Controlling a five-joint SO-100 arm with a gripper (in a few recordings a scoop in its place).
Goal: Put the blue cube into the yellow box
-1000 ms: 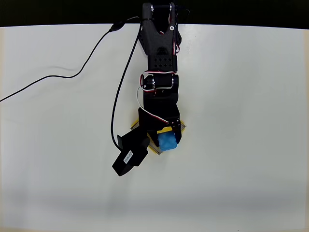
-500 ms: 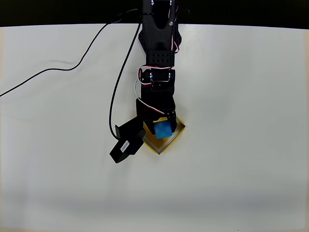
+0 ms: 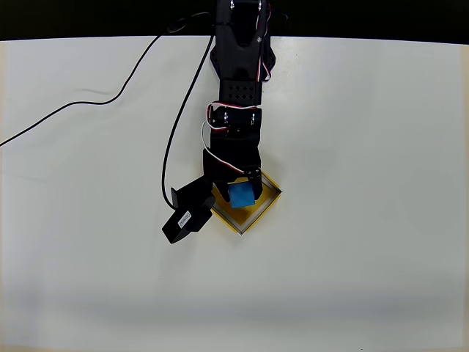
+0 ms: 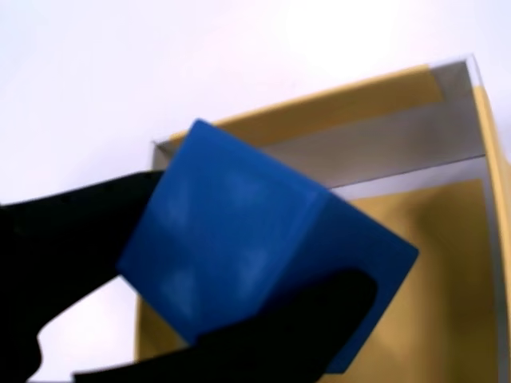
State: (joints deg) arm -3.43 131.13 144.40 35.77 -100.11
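Overhead view: my tool (image 3: 240, 189) is closed down to the width of the blue cube (image 3: 240, 194) and has hold of it, one black finger on each side. Cube sits between the fingers directly over the yellow box (image 3: 261, 209), inside the box's outline as seen from above. Whether the cube's underside touches the box floor, I cannot tell from this angle.

Wrist view: both dark fingers (image 4: 72, 239) press against the blue cube (image 4: 239, 255), one on its left face, the other across its lower edge. Cube is tilted, a corner edge turned toward the lens and a top corner pointing up-left; it has no long axis, all faces looking equal. Behind and below it lies the yellow box (image 4: 447, 263), with its pale grey inner wall running across the far side and yellow floor showing to the right of the cube.

From above the box sits rotated on the white worktop (image 3: 366, 183), corners pointing like a diamond, partly covered by my arm.

Count: one blue cube, one yellow box, one black cable (image 3: 73, 108) trailing across the worktop on the picture's left.
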